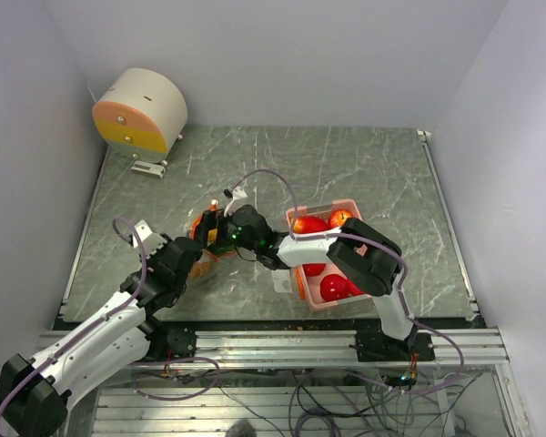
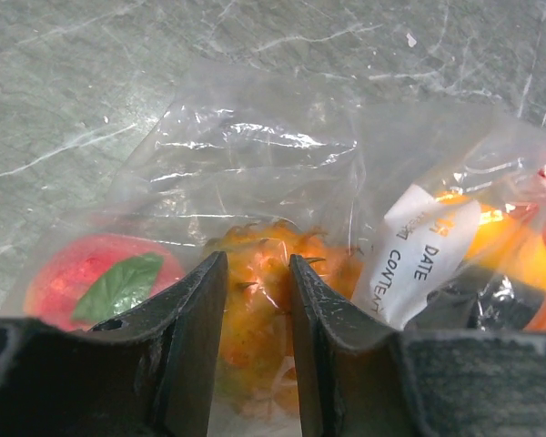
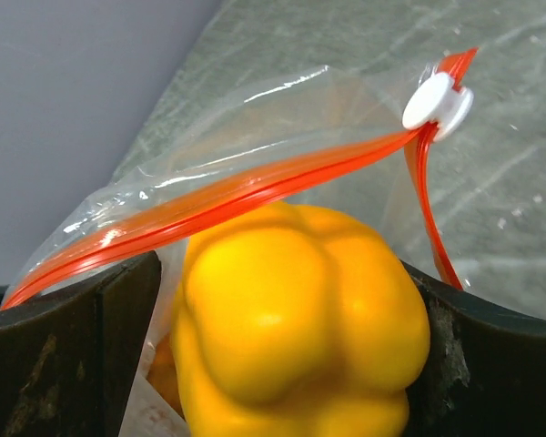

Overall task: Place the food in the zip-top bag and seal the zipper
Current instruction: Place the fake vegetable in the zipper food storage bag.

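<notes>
The clear zip-top bag [image 2: 255,155] lies on the grey table with a bumpy orange fruit [image 2: 255,300] and a red fruit with a green leaf [image 2: 91,282] inside. My left gripper [image 2: 257,264] is part open over the orange fruit. A yellow pepper [image 3: 291,309] sits in the bag's mouth under the orange zipper strip [image 3: 227,196], whose white slider [image 3: 437,100] is at the far end. My right gripper [image 3: 282,273] stands open around the pepper, with a gap on its left side. In the top view both grippers meet at the bag [image 1: 200,232].
A pink basket [image 1: 320,207] right of the bag holds red apples [image 1: 309,224], partly under my right arm's elbow [image 1: 369,264]. A white and orange cylinder [image 1: 141,111] stands at the back left corner. Walls enclose the table on three sides.
</notes>
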Motion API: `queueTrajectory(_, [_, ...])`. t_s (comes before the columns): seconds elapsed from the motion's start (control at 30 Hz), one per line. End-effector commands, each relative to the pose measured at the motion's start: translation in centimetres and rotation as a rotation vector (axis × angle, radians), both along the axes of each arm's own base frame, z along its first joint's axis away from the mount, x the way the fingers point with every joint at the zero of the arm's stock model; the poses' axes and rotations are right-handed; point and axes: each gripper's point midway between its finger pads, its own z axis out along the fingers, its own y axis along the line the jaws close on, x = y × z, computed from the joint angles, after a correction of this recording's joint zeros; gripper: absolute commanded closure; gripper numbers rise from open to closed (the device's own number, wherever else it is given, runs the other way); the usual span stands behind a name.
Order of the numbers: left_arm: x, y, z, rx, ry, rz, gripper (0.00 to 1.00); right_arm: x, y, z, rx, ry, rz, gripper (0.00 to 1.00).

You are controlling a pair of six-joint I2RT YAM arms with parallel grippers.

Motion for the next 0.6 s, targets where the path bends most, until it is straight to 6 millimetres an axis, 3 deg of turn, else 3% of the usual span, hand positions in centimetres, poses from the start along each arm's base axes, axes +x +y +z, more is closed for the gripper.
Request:
queueTrajectory(0.0, [-1.4,-0.6,-2.4,-0.009,0.093,-0.059,0.57,-0.6,-2.3,-1.1,-0.085,0.026,-0.029,0.0])
queueTrajectory(0.13, [-1.6,-0.5,-2.3,-0.012,0.09,-0.056,0.57,-1.1,-3.6,2.8,-0.08,-0.045,-0.023,0.0])
queueTrajectory(0.27, [-1.6,-0.6,-2.3,-0.024,0.085,-0.059,0.57,-0.8,-4.9,4.9,-0.118,-0.071,-0.056,0.0])
queueTrajectory(0.4, [-1.2,-1.4,-1.8,-0.056,0.072,-0.082,0.57,-0.4,-5.8,4.7,-0.208,-0.053,-0.085,0.0])
queueTrajectory(0.57, [-0.9,-2.1,-0.8,-0.082,0.061,-0.1,0.57,-0.9,-5.9,2.9,-0.237,-0.006,-0.071,0.0])
